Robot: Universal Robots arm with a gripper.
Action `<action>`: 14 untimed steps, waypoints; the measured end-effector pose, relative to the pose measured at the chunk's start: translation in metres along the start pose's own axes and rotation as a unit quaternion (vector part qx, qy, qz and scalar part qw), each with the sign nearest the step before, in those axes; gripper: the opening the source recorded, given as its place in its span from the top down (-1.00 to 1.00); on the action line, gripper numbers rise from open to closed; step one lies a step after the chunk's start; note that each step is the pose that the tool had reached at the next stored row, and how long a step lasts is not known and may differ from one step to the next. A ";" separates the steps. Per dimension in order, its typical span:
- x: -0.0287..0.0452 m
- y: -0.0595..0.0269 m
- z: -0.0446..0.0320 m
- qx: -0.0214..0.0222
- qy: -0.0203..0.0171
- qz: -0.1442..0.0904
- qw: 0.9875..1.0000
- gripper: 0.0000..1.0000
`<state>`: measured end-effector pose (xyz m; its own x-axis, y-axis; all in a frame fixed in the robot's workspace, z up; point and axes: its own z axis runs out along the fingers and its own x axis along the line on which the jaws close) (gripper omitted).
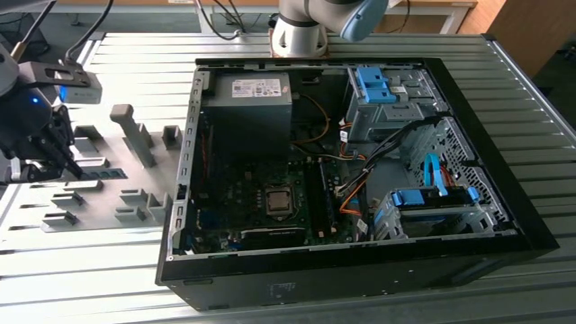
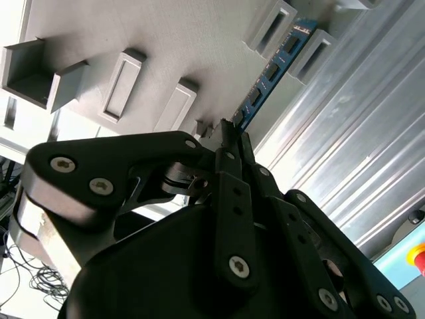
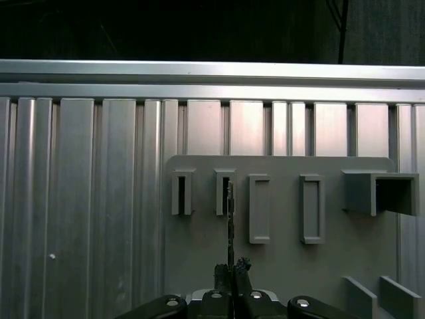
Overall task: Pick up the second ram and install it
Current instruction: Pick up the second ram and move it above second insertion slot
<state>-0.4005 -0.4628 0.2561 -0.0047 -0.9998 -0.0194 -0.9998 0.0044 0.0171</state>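
Note:
The second ram (image 2: 271, 72) is a narrow blue stick with black chips. It is held on edge in my gripper above the grey plate. In the first wrist view the second ram (image 3: 230, 219) shows as a thin dark line running from a holder slot to the fingertips. My gripper (image 2: 229, 133) is shut on the stick's near end, one black finger (image 3: 243, 267) on each side. In the exterior view my gripper (image 1: 72, 174) hangs low over the plate at the exterior view's left, with the second ram (image 1: 106, 173) right beside its tips.
The grey plate (image 1: 108, 233) carries several holder blocks and an upright piece (image 1: 135, 133). To the exterior view's right stands the open computer case (image 1: 183, 177) with power supply (image 1: 247, 101), motherboard and long black slots (image 1: 318, 196). The arm's base (image 1: 301, 32) stands behind the case on the ribbed metal table (image 1: 81, 277).

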 end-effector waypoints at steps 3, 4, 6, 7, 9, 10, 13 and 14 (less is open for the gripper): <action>0.0000 0.0000 -0.0016 0.000 0.000 0.000 1.000 0.73; -0.0001 0.0000 -0.0021 0.000 0.000 0.000 1.000 0.73; -0.0001 0.0001 -0.0034 0.000 0.000 0.000 1.000 0.73; -0.0001 0.0000 -0.0039 0.000 0.000 0.000 1.000 0.73; -0.0001 0.0001 -0.0049 0.000 0.000 0.000 1.000 0.73; -0.0001 0.0001 -0.0055 0.000 0.000 0.000 1.000 0.73; -0.0002 0.0001 -0.0072 0.000 0.000 0.000 1.000 0.73; -0.0002 0.0001 -0.0076 0.000 0.000 0.000 1.000 0.73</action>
<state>-0.4005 -0.4628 0.2638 -0.0047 -0.9998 -0.0194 -0.9998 0.0044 0.0171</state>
